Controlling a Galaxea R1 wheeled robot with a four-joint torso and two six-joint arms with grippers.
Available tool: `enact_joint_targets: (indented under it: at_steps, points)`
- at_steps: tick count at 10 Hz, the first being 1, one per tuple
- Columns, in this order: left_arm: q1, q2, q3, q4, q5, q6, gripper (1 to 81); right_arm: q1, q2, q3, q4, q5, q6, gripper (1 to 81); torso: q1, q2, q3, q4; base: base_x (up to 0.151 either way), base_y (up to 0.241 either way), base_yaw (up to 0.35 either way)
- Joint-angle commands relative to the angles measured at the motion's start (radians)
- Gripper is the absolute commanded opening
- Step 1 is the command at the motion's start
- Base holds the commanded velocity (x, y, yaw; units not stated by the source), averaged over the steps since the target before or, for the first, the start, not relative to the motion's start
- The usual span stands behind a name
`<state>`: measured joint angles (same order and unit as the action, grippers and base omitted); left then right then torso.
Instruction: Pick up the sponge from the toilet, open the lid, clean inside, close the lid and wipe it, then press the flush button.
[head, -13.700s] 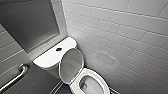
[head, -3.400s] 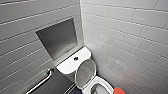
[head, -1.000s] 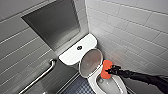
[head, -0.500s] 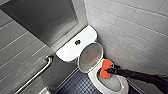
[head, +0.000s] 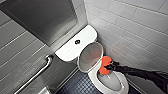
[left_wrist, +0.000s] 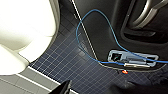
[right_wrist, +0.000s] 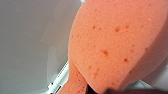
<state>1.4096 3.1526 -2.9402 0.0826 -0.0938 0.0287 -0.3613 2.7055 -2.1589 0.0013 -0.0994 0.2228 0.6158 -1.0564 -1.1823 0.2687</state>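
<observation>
Orange-red sponge (head: 105, 65): held over the rear of the bowl (head: 123, 86), just in front of the raised lid (head: 90, 56). Contact with the ceramic cannot be told.
Right gripper (head: 110, 67): clenched on the sponge, its dark arm reaching in across the bowl's rim.
Left gripper (left_wrist: 92, 90): wide open and empty. Its camera looks onto dark blue floor tiles (left_wrist: 75, 65) beside the bowl's base.
Lid: up, leaning back on the cistern (head: 67, 50) behind the bowl, with the concave underside exposed.
Flush button (head: 77, 42): on the cistern top, behind the bowl, well apart from both grippers.
Change: a few seconds ago the sponge was out beyond the bowl's front. The right arm has since carried it in over the opening. The head camera has also closed in, so the shift of the whole scene is not a move of the bowl.
Task status (judgement): pick-up and lid opening look complete, and cleaning inside is the step in hand. Closing, wiping and flushing remain.
</observation>
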Motion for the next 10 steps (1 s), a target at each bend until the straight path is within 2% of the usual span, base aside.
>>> enact_joint_targets:
  at_steps: [1, 3, 4, 5, 6, 10]
  points:
    - [0.042, -0.015, -0.011, -0.01, 0.092, 0.003, 81.1, 0.078, 0.044, -0.011, 0.013, -0.029, 0.001, 1.0, 0.0, 0.0, 0.0, 0.0, 0.0, 0.0, 0.0]
    - [0.049, -0.02, -0.011, -0.01, 0.088, 0.003, 81.1, 0.038, 0.073, -0.084, 0.019, -0.028, 0.004, 1.0, 0.0, 0.0, 0.0, 0.0, 0.0, 0.0, 0.0]
    - [0.05, -0.021, -0.011, -0.01, 0.088, 0.003, 81.1, 0.038, 0.072, -0.094, 0.019, -0.026, 0.01, 1.0, 0.0, 0.0, -0.052, 0.0, 0.0, 0.0, 0.0]
    - [0.05, -0.021, -0.011, -0.01, 0.088, 0.003, 81.1, 0.044, 0.059, -0.084, 0.017, -0.025, 0.01, 1.0, 0.0, 0.0, -0.074, 0.0, 0.0, 0.0, 0.0]
    - [0.05, -0.018, -0.011, -0.01, 0.088, 0.003, 81.1, 0.055, 0.049, -0.071, 0.017, -0.023, 0.012, 1.0, 0.0, 0.0, -0.015, 0.0, 0.0, 0.0, 0.0]
    - [0.053, -0.017, -0.011, -0.01, 0.086, 0.003, 81.1, 0.126, 0.033, -0.068, 0.019, -0.03, 0.013, 1.0, 0.0, 0.0, -0.033, 0.0, 0.0, 0.0, 0.0]
